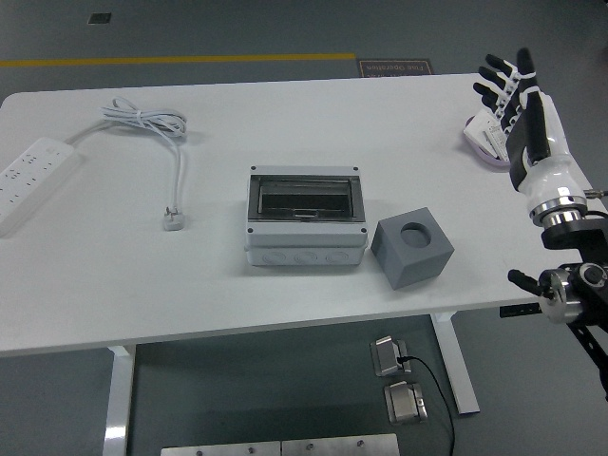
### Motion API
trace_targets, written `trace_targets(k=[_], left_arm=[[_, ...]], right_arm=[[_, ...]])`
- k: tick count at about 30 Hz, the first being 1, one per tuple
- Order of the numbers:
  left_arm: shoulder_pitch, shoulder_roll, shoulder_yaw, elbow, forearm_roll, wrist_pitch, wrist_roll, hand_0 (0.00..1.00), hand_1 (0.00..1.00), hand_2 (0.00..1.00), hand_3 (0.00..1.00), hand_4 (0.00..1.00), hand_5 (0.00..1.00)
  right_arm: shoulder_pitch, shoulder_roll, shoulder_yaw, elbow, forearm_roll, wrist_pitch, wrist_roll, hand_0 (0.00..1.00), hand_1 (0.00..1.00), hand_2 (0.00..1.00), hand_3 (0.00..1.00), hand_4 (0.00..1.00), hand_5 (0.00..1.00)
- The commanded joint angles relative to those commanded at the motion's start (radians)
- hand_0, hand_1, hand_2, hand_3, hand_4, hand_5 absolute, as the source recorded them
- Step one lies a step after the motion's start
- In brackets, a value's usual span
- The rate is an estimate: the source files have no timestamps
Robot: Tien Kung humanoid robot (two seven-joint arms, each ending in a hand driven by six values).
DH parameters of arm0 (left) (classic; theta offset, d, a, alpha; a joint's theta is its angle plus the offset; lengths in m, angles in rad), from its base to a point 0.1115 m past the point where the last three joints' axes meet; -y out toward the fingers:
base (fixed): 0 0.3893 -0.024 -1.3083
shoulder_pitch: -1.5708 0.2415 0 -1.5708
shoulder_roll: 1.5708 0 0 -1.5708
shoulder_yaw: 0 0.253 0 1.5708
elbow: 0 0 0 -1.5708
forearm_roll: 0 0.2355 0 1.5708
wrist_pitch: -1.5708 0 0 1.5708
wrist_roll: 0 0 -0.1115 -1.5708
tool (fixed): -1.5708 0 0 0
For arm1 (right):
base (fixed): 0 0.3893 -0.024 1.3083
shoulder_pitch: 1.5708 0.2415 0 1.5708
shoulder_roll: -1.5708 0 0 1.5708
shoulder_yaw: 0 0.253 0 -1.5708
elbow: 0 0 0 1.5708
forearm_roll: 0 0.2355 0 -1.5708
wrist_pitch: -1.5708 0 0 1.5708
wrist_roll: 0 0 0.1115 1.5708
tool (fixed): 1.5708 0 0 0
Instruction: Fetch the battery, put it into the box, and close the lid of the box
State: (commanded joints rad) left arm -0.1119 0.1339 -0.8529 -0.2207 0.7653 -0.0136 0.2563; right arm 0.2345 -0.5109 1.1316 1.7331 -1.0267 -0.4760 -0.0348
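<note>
The grey box [306, 233] stands at the table's middle, its dark see-through lid [304, 198] lying flat on top. A small white object with a purple edge [482, 140], seemingly the battery, lies at the table's far right edge. My right hand [510, 93] is right beside and partly over it, turned edge-on, fingers straight and spread, holding nothing. I cannot tell whether it touches the object. The left arm is out of view.
A grey cube with a round hole [412, 249] stands just right of the box. A white power strip [31, 179] lies at the far left, with its coiled cable [147, 122] and plug [173, 220]. The table's right edge [581, 180] runs under my right wrist.
</note>
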Motion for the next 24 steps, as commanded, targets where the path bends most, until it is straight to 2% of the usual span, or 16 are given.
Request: trace_targets(k=[3, 4, 6, 9, 10, 11, 17, 24], left_arm=[[-0.001, -0.001, 0.002, 0.001, -0.003, 0.0, -0.002, 0.633, 0.664, 0.621, 0.613, 0.619, 0.206], [-0.002, -0.001, 0.003, 0.001, -0.005, 0.001, -0.002, 0.633, 0.664, 0.621, 0.612, 0.619, 0.205], [-0.002, -0.001, 0.005, 0.001, -0.007, 0.001, -0.003, 0.633, 0.664, 0.621, 0.612, 0.619, 0.205], [-0.003, -0.002, 0.007, 0.001, -0.01, 0.001, -0.004, 0.633, 0.664, 0.621, 0.612, 0.619, 0.205], [-0.003, -0.003, 0.008, 0.001, -0.011, 0.001, -0.004, 0.633, 0.664, 0.621, 0.613, 0.62, 0.205], [-0.003, -0.003, 0.007, 0.001, -0.01, 0.001, -0.004, 0.633, 0.664, 0.621, 0.613, 0.62, 0.205], [-0.003, -0.004, 0.004, 0.001, -0.008, 0.001, -0.003, 0.633, 0.664, 0.621, 0.613, 0.619, 0.203], [-0.005, -0.003, 0.007, 0.001, -0.011, 0.001, -0.004, 0.633, 0.664, 0.621, 0.613, 0.62, 0.204]], right_arm=[[0.007, -0.012, -0.006, -0.006, -0.112, 0.052, -0.083, 0.946, 0.822, 0.832, 0.817, 0.903, 0.998], [0.01, -0.017, -0.011, -0.01, -0.154, 0.072, -0.115, 0.998, 0.968, 0.927, 0.912, 0.918, 0.997], [0.016, -0.027, -0.022, -0.016, -0.23, 0.105, -0.173, 0.998, 0.968, 0.927, 0.912, 0.918, 0.997], [0.019, -0.038, -0.033, -0.027, -0.342, 0.11, -0.245, 0.998, 0.968, 0.927, 0.912, 0.918, 0.997], [0.019, -0.04, -0.033, -0.03, -0.384, 0.103, -0.267, 0.998, 0.998, 0.992, 0.97, 0.957, 0.998], [0.019, -0.042, -0.03, -0.033, -0.42, 0.095, -0.284, 0.998, 0.998, 0.992, 0.97, 0.957, 0.998], [0.024, -0.045, -0.012, -0.044, -0.656, 0.071, -0.308, 0.998, 0.998, 0.998, 0.986, 0.96, 0.998], [0.026, -0.048, 0.004, -0.055, -0.898, 0.066, -0.306, 0.998, 0.998, 0.998, 0.987, 0.963, 0.998]])
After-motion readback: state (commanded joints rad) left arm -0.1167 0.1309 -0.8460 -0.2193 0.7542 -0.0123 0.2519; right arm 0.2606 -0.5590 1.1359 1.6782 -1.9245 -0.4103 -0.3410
